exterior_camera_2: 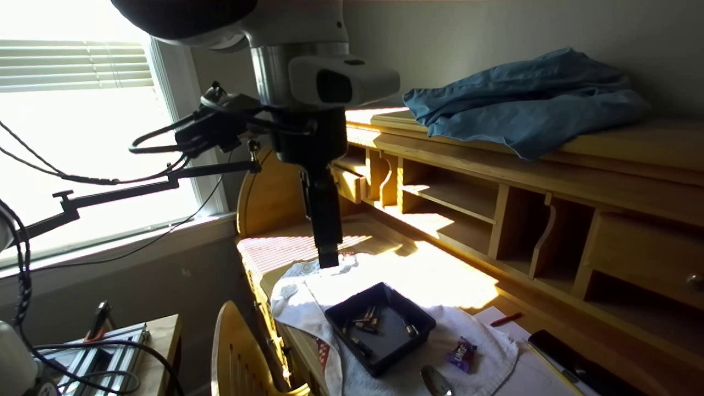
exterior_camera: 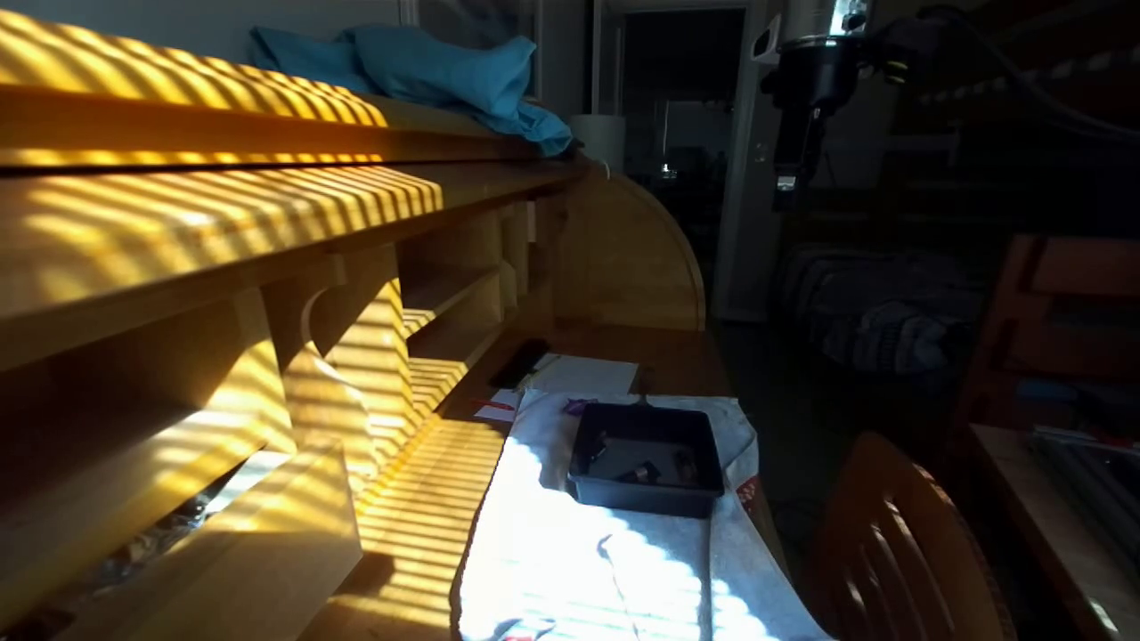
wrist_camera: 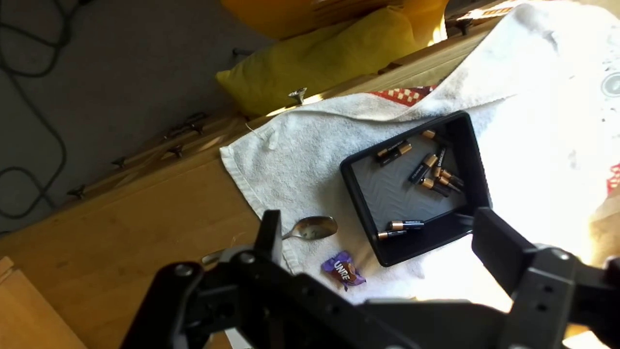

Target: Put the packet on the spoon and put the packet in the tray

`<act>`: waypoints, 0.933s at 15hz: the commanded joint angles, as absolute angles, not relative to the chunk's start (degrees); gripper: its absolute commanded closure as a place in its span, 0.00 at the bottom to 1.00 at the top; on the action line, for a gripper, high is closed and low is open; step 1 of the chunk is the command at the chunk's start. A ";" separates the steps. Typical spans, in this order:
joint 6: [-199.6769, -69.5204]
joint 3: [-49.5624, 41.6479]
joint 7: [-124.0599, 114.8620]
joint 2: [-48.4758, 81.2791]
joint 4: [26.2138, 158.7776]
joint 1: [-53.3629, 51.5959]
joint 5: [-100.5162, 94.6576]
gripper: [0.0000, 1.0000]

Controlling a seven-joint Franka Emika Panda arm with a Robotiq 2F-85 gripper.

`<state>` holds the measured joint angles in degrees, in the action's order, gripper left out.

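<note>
The packet (wrist_camera: 343, 270) is a small purple and brown wrapped piece on the white towel, beside a corner of the tray. It also shows in an exterior view (exterior_camera_2: 462, 353). The spoon (wrist_camera: 314, 228) is metal, its bowl on the towel near the packet; a finger hides part of its handle. It also shows in an exterior view (exterior_camera_2: 436, 380). The dark tray (wrist_camera: 387, 194) holds several batteries; it shows in both exterior views (exterior_camera: 641, 497) (exterior_camera_2: 393, 335). My gripper (wrist_camera: 385, 240) is open and empty, high above the towel; it also shows in both exterior views (exterior_camera: 788, 182) (exterior_camera_2: 329, 258).
The white towel (wrist_camera: 295, 179) lies on a wooden desk (wrist_camera: 145, 242) with shelves (exterior_camera_2: 456, 198) along its back. A red pen (exterior_camera_2: 506, 319) and a black object (exterior_camera_2: 572, 357) lie by the towel. A chair (exterior_camera_2: 242, 352) stands at the desk's front edge.
</note>
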<state>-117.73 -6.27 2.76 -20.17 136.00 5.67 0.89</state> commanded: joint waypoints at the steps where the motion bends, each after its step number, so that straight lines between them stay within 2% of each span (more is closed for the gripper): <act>1: -118.60 -9.37 10.70 -13.21 130.41 5.26 2.59 0.00; 10: -124.45 -7.49 24.36 2.01 118.35 4.91 -2.22 0.00; 14: -128.49 -5.93 30.75 8.25 115.41 5.78 2.89 0.00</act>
<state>-127.03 -6.86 25.11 3.44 118.73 4.88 -0.27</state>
